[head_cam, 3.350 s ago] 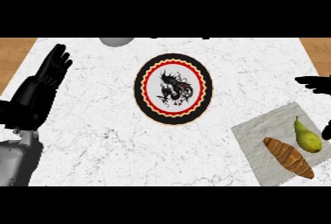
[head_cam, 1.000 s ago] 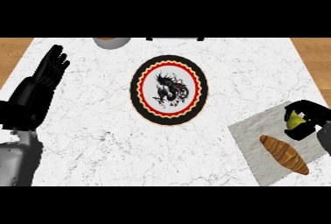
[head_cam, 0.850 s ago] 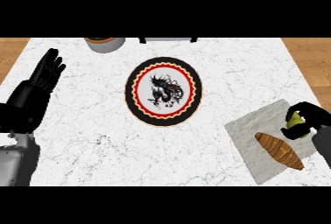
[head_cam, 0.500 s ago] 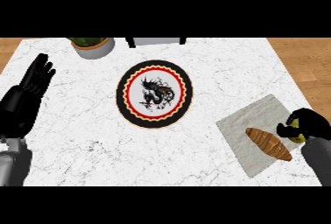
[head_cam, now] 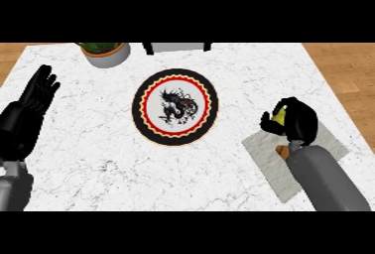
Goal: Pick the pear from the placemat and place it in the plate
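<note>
Right hand (head_cam: pixel 294 120) around pear (head_cam: pixel 279 116), beside plate (head_cam: pixel 176 106)

You see the yellow-green pear (head_cam: pixel 279 116) (mostly hidden) over the grey placemat's (head_cam: pixel 265 149) far edge; the plate (head_cam: pixel 176 107), black-rimmed with a dragon, lies left of it.

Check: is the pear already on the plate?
No. The pear is in the curled right hand, over the placemat beside the plate, which holds nothing.

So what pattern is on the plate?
Head view: the plate has a black scalloped rim, red ring, and black dragon-like figure on white.
</note>
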